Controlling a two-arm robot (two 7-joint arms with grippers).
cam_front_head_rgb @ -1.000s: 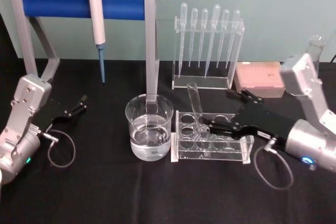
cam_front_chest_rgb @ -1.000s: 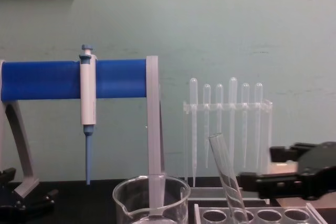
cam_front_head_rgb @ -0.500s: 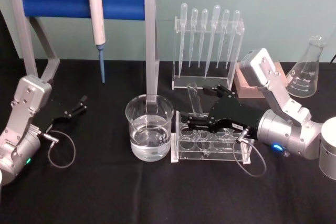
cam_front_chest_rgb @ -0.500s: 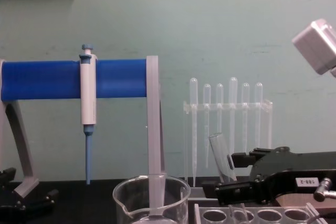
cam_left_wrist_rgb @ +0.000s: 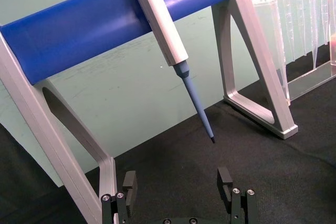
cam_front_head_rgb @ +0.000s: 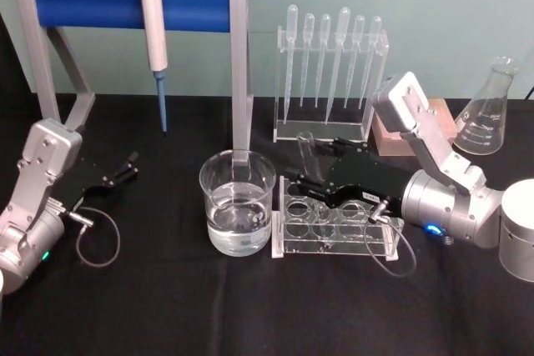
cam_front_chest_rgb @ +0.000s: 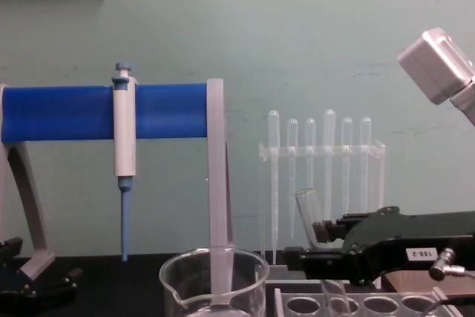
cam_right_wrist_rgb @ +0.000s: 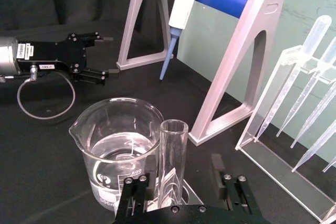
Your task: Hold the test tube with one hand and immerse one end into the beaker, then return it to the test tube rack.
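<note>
right black pincer [cam_right_wrist_rgb: 176, 174] is closing, straddling the tilted clear glass test tube [cam_right_wrist_rgb: 173, 156] in its clear holed rack [cam_front_head_rgb: 334, 238], left pincer [cam_left_wrist_rgb: 177, 177] parked far left, spread apart.

Black table [cam_front_head_rgb: 209, 306] bears beaker [cam_front_head_rgb: 238, 206], tube rack [cam_front_head_rgb: 335, 231], flask [cam_front_head_rgb: 484, 122].

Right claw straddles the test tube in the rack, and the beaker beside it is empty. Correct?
No: the beaker holds clear liquid, as the right wrist view shows. The right claw does straddle the test tube in the rack.
</note>
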